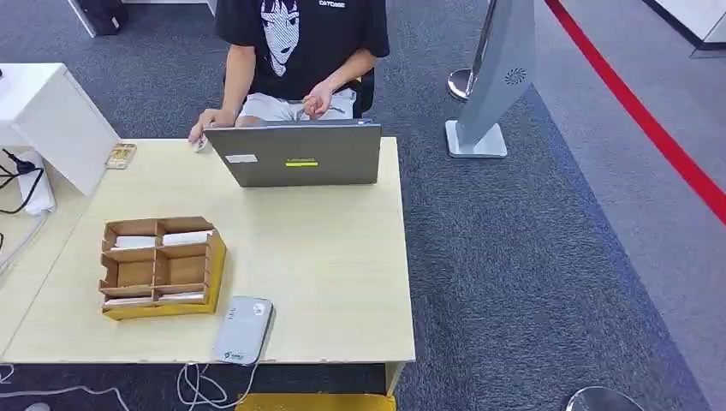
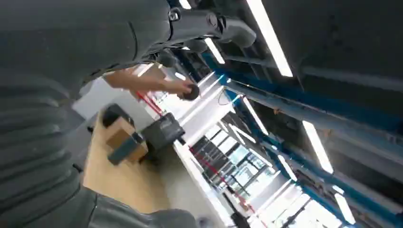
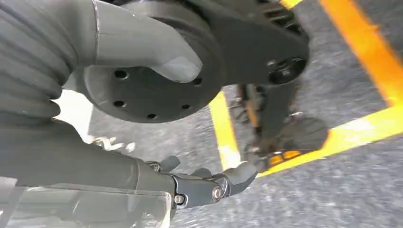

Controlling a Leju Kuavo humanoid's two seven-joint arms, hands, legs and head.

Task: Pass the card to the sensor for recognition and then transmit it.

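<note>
Cards are sitting in the box; both hands are holding nothing.

A grey sensor (image 1: 243,330) is lying at the table's (image 1: 342,274) near edge, just beside the cardboard box (image 1: 161,267) whose compartments are holding white cards (image 1: 135,242). A person (image 1: 295,51) is sitting at the far edge behind a laptop (image 1: 295,154). The left hand (image 2: 119,33) is hanging with fingers apart, the right hand (image 3: 157,142) likewise over the carpet.

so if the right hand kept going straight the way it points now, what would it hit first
Probably the floor. In the right wrist view the right hand hangs with its fingers aimed down at grey carpet crossed by yellow tape. Nothing else seems to lie in between, though depth is unclear.
</note>
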